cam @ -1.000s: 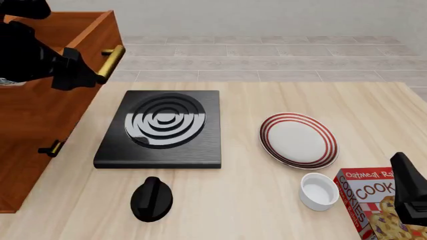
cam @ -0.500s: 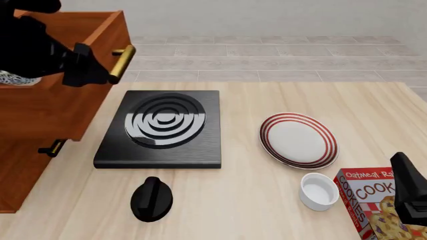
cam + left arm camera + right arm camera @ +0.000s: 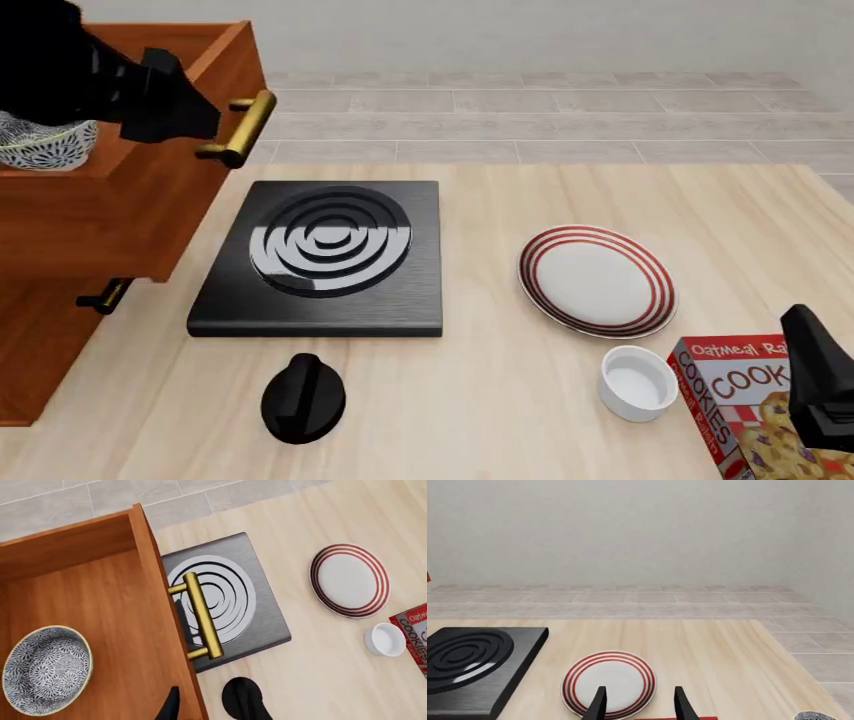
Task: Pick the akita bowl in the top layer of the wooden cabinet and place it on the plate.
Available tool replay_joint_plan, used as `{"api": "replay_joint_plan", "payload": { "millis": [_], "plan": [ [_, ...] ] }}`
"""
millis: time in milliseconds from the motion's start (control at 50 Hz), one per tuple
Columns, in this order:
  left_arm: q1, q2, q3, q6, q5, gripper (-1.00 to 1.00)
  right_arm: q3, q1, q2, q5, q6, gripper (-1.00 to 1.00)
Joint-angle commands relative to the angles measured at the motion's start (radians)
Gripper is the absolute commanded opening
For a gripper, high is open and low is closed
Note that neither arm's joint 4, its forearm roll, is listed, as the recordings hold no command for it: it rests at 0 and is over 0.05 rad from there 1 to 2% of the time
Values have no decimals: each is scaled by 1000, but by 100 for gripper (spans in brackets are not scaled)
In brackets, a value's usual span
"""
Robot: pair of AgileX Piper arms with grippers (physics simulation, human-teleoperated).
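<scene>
Brass bar point(image 3: 200, 616) sits just ahead of my left fingers point(image 3: 210, 705), which are spread apart with nothing between them; one black tip hangs over the drawer's front edge, the other over the table point(image 3: 534, 400). In the front view my left arm's dark bulk point(image 3: 163, 98) hovers close to the handle point(image 3: 238, 128) of the top drawer point(image 3: 134, 200), which stands pulled out from the cabinet point(image 3: 40, 340). The speckled bowl point(image 3: 45, 669) rests on the drawer floor, back toward the far corner from the handle, upright and untouched. Beyond the drawer front lies the black burner point(image 3: 320, 255), and further right the red-ringed plate point(image 3: 597, 280), bare and waiting, well apart from the bowl.

My right fingers point(image 3: 636, 702) are parted too, holding nothing, aimed forward toward the plate point(image 3: 608, 682) at a low slant, beside the small white cup point(image 3: 638, 381) and cookie box point(image 3: 761, 405).

My worry: the bowl sits deep inside, walled by the drawer sides. Reaching in, I could knock a finger on the front board or handle and nudge the drawer shut. A pinch on the thin rim may slip, since the bowl is round and smooth. Carrying it out, I must clear the drawer wall and the burner, or it could tip.
</scene>
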Motion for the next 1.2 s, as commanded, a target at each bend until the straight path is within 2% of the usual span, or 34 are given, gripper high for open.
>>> {"api": "replay_joint_plan", "payload": {
  "millis": [20,180,260,280,580,780,1020,1200],
  "plan": [
    [-24,4,-52,-18,15,100,0,0,0,0,0,100],
    [-5,12,-84,-8,33,100,0,1,1,0,-2,100],
    [22,19,-102,9,48,100,0,2,1,0,-3,100],
    [5,21,-107,28,50,100,0,2,1,0,-3,100],
    [88,59,-194,45,107,100,1,4,1,1,-6,100],
    [96,91,-256,48,145,100,0,4,1,1,-7,100],
    [132,137,-379,53,188,100,0,3,0,1,-6,100],
    [167,160,-399,63,196,100,1,3,-1,1,-6,100]
  ]
}}
